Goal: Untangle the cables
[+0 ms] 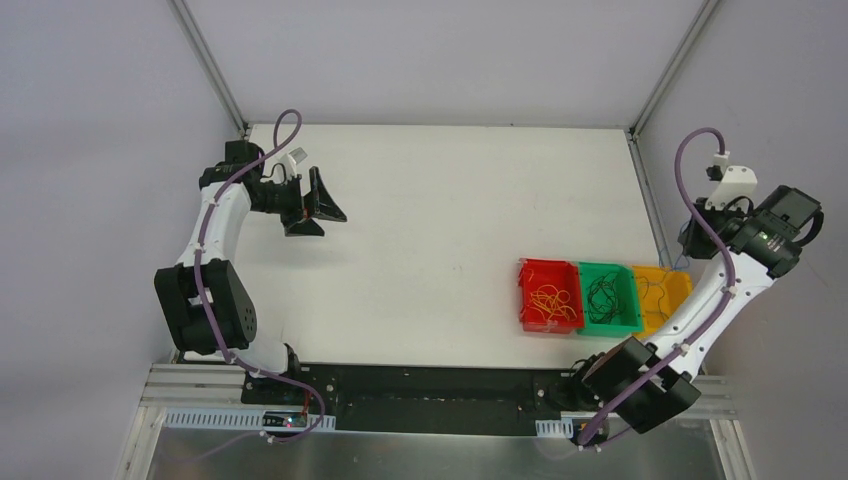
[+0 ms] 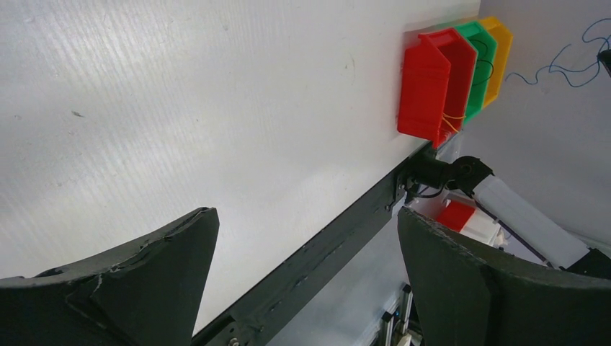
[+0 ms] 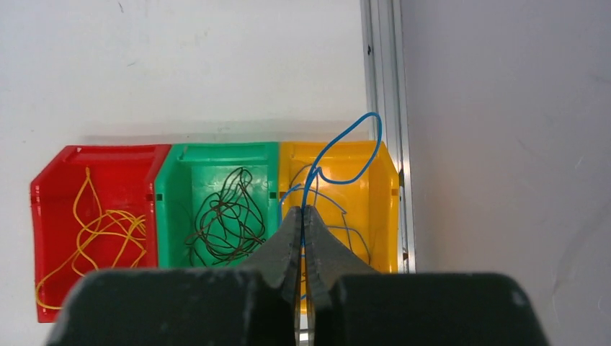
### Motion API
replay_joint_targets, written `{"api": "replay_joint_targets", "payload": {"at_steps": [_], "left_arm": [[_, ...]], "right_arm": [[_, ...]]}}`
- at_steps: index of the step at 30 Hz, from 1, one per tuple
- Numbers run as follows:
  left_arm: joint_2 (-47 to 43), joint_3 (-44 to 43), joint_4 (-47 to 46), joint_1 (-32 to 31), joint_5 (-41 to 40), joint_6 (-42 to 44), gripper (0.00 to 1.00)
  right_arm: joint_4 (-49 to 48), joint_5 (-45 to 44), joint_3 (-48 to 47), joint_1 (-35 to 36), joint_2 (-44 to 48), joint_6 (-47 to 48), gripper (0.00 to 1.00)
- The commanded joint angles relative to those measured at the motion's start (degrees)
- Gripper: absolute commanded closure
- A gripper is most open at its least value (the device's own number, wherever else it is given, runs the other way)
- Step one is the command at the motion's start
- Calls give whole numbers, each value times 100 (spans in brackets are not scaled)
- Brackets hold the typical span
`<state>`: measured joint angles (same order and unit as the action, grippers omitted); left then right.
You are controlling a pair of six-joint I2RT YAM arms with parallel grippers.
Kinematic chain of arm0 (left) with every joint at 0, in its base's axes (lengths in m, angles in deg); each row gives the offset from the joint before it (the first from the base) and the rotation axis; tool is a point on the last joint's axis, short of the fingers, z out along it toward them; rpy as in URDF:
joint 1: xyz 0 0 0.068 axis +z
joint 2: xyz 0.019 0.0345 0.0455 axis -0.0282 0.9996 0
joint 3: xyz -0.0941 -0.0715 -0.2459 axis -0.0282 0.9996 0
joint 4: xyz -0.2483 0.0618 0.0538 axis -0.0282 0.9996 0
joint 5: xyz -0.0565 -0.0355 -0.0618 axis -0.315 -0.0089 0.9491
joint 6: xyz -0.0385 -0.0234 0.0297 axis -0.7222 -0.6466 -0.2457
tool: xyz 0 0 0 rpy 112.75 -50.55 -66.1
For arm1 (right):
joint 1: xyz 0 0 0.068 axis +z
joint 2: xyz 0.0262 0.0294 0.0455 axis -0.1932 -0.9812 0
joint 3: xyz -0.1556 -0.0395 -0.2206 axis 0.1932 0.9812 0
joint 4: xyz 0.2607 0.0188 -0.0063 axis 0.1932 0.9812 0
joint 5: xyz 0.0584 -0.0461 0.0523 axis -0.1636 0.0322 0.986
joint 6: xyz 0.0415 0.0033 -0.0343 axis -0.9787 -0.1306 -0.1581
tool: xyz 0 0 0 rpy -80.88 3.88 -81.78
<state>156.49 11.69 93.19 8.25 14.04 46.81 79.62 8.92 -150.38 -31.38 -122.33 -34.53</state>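
Right wrist view: the right gripper (image 3: 302, 213) has its jaws pressed together on the blue cable (image 3: 380, 133) over the yellow bin (image 3: 382, 194).
Yellow-orange cable (image 3: 101, 223) lies in the red bin (image 3: 50, 173), black cable (image 3: 227, 213) in the green bin (image 3: 169, 180); the left gripper (image 2: 306, 216) holds its jaws spread wide above the desk (image 2: 180, 94).

left end effector (image 2: 306, 223): fingers wide apart | right end effector (image 3: 302, 213): fingers pressed together
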Motion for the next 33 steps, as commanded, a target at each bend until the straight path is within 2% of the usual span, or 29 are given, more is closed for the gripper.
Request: {"api": "replay_joint_targets", "payload": {"at_steps": [1,6,12,19,26,29,33], "left_arm": [[-255,-132,95,42,-124,29,0],[-251,-183,96,38,-191,29,0],[-136,-215,107,45,-199,-39,0],[-139,-232,115,48,-244,-26,0],[-155,-187,138,49,-244,3,0],[-137,-217,147,42,-249,11,0],[-87,-266,146,43,-227,3,0]], "right_arm": [[-664,326,472,-403,-79,449,100],[-1460,290,1090,-848,-103,743,100],[-1798,469,1706,-1173,-159,1190,100],[-1256,844,2249,-1179,-58,2052,100],[-608,704,2617,-1179,-100,2745,100],[-777,605,2737,-1189,-51,2710,100],[-777,753,2219,-1193,-73,2312,100]]}}
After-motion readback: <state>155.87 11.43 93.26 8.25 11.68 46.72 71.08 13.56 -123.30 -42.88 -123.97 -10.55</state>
